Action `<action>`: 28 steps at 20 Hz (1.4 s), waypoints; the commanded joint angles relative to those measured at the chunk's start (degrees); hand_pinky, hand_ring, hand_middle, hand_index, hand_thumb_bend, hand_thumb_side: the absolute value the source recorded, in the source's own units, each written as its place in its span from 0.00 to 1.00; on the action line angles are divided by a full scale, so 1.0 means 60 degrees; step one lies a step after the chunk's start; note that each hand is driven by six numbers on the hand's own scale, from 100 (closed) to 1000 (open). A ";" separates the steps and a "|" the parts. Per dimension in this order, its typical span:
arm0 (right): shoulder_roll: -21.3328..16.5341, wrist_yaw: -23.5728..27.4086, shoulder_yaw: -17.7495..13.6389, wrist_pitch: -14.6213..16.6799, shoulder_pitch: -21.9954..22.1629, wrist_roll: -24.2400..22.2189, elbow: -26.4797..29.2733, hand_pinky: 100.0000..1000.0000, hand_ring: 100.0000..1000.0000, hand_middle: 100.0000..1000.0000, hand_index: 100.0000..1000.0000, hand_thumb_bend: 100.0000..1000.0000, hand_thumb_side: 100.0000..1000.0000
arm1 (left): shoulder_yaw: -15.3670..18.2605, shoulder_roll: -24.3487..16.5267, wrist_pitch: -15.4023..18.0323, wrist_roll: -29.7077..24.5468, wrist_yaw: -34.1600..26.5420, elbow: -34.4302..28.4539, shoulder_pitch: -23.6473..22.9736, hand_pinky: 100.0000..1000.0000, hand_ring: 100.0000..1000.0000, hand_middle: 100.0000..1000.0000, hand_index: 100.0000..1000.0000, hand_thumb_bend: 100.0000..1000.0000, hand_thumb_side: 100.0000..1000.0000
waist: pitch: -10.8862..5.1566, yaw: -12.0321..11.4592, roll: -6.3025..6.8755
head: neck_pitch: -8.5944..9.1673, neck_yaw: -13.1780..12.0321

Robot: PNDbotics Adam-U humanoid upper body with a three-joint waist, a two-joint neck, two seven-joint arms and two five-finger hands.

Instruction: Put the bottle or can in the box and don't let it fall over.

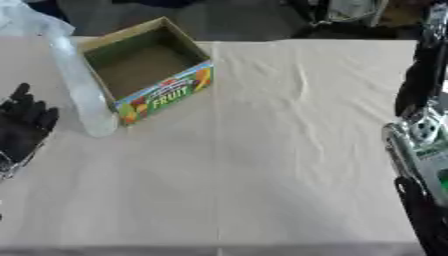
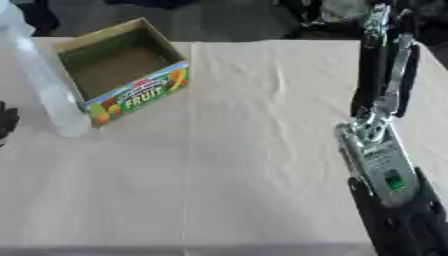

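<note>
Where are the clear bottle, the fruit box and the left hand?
clear bottle (image 1: 80, 85), left eye view, mid body.
fruit box (image 1: 166, 94), left eye view, printed front wall.
left hand (image 1: 24, 125), left eye view, black fingers at the left edge.

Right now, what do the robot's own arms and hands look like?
The left hand is black and glove-like, with dark fingers. The right arm is black with silver metal joints and a silver plate bearing a small green marking. The right hand itself isn't identifiable.

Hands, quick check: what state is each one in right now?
Left hand: open, black fingers up, holding nothing.
Right hand: cannot tell; only the black and silver arm shows.
</note>
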State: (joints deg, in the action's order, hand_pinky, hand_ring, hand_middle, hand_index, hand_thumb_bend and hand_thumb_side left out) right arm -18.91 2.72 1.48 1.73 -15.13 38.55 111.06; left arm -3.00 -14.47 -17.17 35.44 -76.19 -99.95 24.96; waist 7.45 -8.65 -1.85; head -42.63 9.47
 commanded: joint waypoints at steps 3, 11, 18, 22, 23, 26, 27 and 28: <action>-0.0070 0.0000 -0.0011 0.0020 -0.0175 0.0018 0.0168 0.99 0.90 0.97 0.88 0.00 0.78 | -0.0032 0.0049 0.0099 -0.0121 0.0285 0.0359 0.0671 0.00 0.00 0.00 1.00 0.46 1.00 | -0.0062 0.0042 -0.0001 | 0.0154 -0.0199; -0.0003 0.0022 0.0033 0.0014 -0.0192 -0.0017 0.0163 0.99 0.90 0.97 0.89 0.00 0.78 | -0.0181 0.0149 0.0069 -0.0290 0.0765 0.0818 0.1383 0.00 0.00 0.00 0.99 0.46 1.00 | 0.0003 0.0107 -0.0046 | 0.0195 -0.0403; 0.0081 0.0057 0.0073 0.0043 -0.0255 -0.0048 0.0178 0.99 0.90 0.97 0.89 0.00 0.78 | -0.0271 0.0196 -0.0064 -0.0536 0.0700 0.1205 0.2040 0.00 0.00 0.00 0.98 0.46 1.00 | 0.0072 0.0175 -0.0093 | 0.0243 -0.0523; 0.0121 0.0079 0.0096 0.0051 -0.0265 -0.0062 0.0173 0.99 0.91 0.98 0.89 0.00 0.78 | -0.0293 0.0181 -0.0037 -0.0675 0.0651 0.1504 0.2446 0.00 0.00 0.00 0.98 0.46 1.00 | 0.0102 0.0222 -0.0115 | 0.0243 -0.0610; 0.0133 0.0084 0.0100 0.0055 -0.0271 -0.0065 0.0174 0.99 0.91 0.98 0.89 0.00 0.78 | -0.0289 0.0166 -0.0027 -0.0703 0.0650 0.1603 0.2560 0.00 0.00 0.00 0.98 0.46 1.00 | 0.0109 0.0239 -0.0121 | 0.0246 -0.0631; 0.0173 0.0093 0.0105 0.0063 -0.0279 -0.0066 0.0167 0.99 0.91 0.98 0.89 0.00 0.78 | -0.0260 0.0134 0.0069 -0.0798 0.0687 0.1849 0.2855 0.00 0.00 0.00 0.96 0.46 1.00 | 0.0137 0.0291 -0.0135 | 0.0283 -0.0668; 0.0178 0.0095 0.0110 0.0063 -0.0281 -0.0069 0.0163 0.99 0.91 0.98 0.89 0.00 0.78 | -0.0261 0.0126 0.0112 -0.0836 0.0736 0.1851 0.2907 0.00 0.00 0.00 0.95 0.47 1.00 | 0.0149 0.0305 -0.0137 | 0.0294 -0.0684; 0.0182 0.0096 0.0118 0.0061 -0.0280 -0.0077 0.0158 0.99 0.91 0.98 0.89 0.00 0.78 | -0.0266 0.0126 0.0157 -0.0885 0.0789 0.1784 0.2938 0.00 0.00 0.00 0.94 0.47 1.00 | 0.0162 0.0315 -0.0137 | 0.0300 -0.0701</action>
State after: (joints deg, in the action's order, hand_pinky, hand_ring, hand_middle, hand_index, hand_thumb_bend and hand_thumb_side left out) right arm -17.35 3.15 2.20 2.00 -16.08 38.23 111.06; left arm -4.76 -12.99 -16.50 30.63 -71.70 -88.60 41.11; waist 9.08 -6.82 -2.70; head -41.59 5.52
